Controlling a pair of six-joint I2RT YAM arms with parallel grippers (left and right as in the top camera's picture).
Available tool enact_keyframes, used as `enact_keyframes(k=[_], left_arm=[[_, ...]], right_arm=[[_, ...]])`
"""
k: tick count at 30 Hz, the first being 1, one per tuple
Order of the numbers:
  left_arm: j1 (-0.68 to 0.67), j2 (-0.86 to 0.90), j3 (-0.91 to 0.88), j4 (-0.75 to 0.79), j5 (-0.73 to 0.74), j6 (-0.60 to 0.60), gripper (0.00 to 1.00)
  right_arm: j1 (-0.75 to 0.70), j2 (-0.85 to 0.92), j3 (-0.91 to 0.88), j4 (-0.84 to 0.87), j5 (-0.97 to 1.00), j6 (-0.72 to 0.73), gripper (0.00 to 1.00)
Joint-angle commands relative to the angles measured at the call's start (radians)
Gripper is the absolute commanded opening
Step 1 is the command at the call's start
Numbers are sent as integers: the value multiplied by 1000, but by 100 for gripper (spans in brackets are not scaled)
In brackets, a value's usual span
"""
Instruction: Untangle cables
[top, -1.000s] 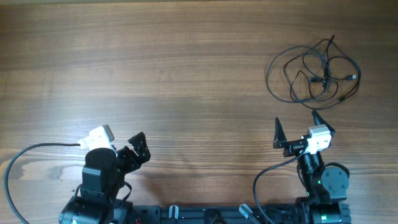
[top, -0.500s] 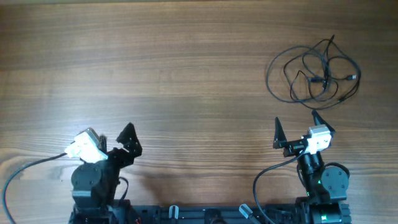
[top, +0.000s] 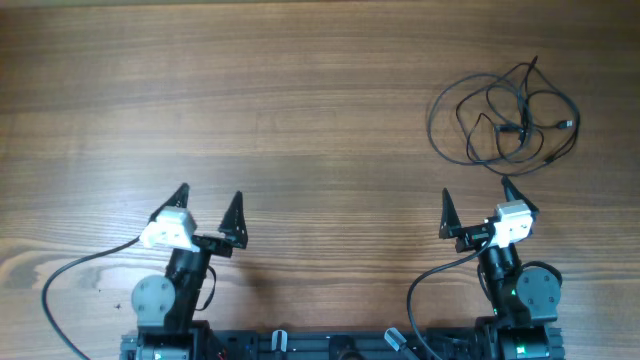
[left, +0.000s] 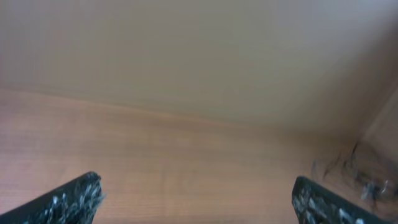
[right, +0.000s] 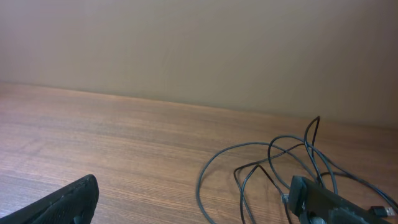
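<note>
The cables lie as a tangle of thin black loops with small silvery plugs at the table's far right. They also show in the right wrist view and, blurred, at the right edge of the left wrist view. My right gripper is open and empty, just in front of the tangle; its right finger covers part of a loop. My left gripper is open and empty over bare wood at the near left, far from the cables.
The wooden table fills the overhead view. Thicker black arm cables trail by the left arm's base and another by the right arm's base. A plain beige wall stands behind the table's far edge.
My left arm has swung its gripper round from pointing right to pointing away toward the far side, its fingers now spread. The right arm and the cables have not moved.
</note>
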Motion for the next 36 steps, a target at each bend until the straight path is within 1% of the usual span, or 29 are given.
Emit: enact_keyframes(k=[1,4,7,11,13,14,18,26,36], left_arm=[[7,-9,-11,-60,4,108,100],[8,-9,-11,-58,-14,84,100],[8,-9,-11,-60,-14,85,100],[7,-9,-11,-59,13,59,100],[6,-9,-11,-59,16,70,100],[6,-9,-11,-57,40,102,100],[-26,-9,-11,-54,71,165,100],[-26,-9,-11,-50,137,188,100],[-26,-9,-11,-46,132,186,100]], right_arm=[[-5,-5,-1,5,7,-18,100],[-5,-5,-1,5,6,-18,100],[-5,-5,-1,5,6,-17,100],[-5,-5,-1,5,6,-18,100],[-5,-5,-1,5,6,-18,100],[-5,-5,-1,5,7,-18,100],[-5,-5,-1,5,6,-18,100],[-5,-2,-1,5,6,-18,100],[-5,-2,-1,5,7,-18,100]])
